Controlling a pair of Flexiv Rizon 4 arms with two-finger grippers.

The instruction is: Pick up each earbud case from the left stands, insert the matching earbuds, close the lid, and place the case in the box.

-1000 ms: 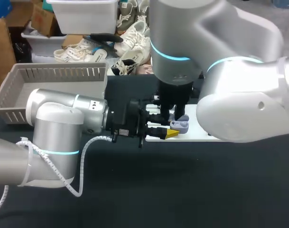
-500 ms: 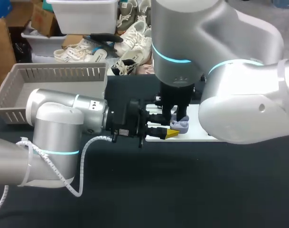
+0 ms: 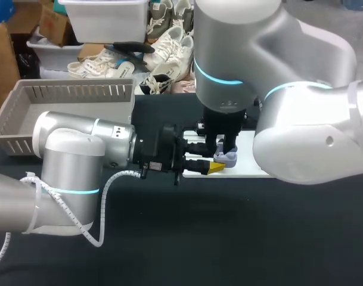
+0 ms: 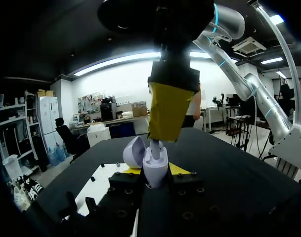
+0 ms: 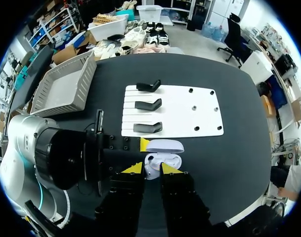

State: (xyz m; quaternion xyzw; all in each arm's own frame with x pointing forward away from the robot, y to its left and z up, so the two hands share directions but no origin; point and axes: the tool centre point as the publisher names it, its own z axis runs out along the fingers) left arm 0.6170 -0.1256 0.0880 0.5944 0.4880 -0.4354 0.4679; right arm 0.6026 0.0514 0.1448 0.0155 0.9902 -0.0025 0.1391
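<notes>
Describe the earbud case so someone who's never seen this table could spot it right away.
Find the white board with three black stands on the dark table. At its near edge, the left hand grips a pale lavender earbud case, under the right hand. It is the only rounded, light-coloured shell, its lid flipped open.

The tabletop (image 3: 229, 238) is black and has a matt surface. Two things lie directly on it. One is a flat white board (image 5: 182, 117), rectangular, placed about in the middle of the tabletop. On the board stand three black stands (image 5: 148, 104) in one row, one behind the other, on the side of the board that is toward the left arm. The other half of the board carries six small dark spots (image 5: 193, 107); whether they are holes or screws, I cannot tell. The second thing is a grey basket (image 3: 74, 90) with slotted walls, at the far left corner, well apart from the board.
</notes>
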